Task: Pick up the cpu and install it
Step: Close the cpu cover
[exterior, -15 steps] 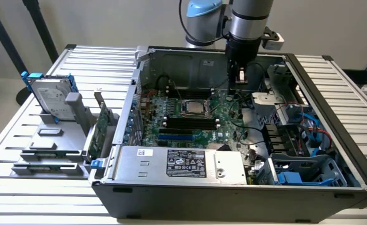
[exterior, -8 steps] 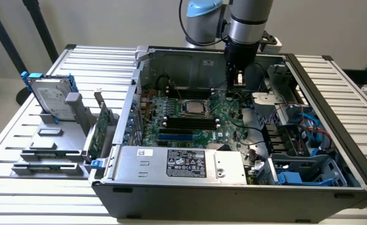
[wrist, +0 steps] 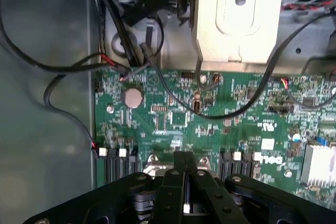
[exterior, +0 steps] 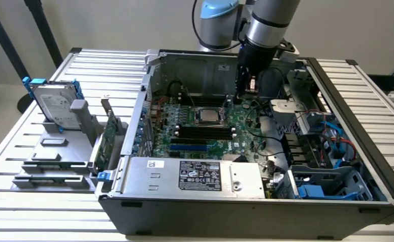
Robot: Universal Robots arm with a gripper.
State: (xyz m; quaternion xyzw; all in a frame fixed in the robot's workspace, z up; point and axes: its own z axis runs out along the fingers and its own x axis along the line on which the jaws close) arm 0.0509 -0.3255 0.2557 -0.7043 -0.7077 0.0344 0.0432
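Exterior view, setting: open case (exterior: 251, 214) lying on a slatted table (exterior: 36, 214); green board (exterior: 183, 143) exposed on its floor, centre of frame.
Arm: enters from the upper centre of the frame and reaches down into the case.
Gripper (exterior: 246, 96): tip low over the board's upper-right part, just to the exterior view's right of the socket.
Cpu (exterior: 207, 117): silver-grey square, flat inside the dark socket frame, centre of frame; near the gripper but apart from it.
Fingers (wrist: 173, 182), wrist view: drawn together with only a thin pale line between them; no object seen gripped. Bits of bright metal show just past the tips; cannot tell what they are.
Board, wrist view: coin cell (wrist: 132, 98) on the green surface; black cables (wrist: 231, 109) looping across it; finned heatsink (wrist: 320, 163) at one edge; pale metal bracket (wrist: 236, 19) beyond the board.
Drive (exterior: 52, 106): silver with blue rails, upright in a grey rack, left of frame, outside the case.
Card (exterior: 106, 138): green, on edge, between rack and case wall.
Supply box (exterior: 193, 176): silver with a black label, lower centre, inside the case front.
Blue cables (exterior: 335, 138): right side of the case, by the bays.
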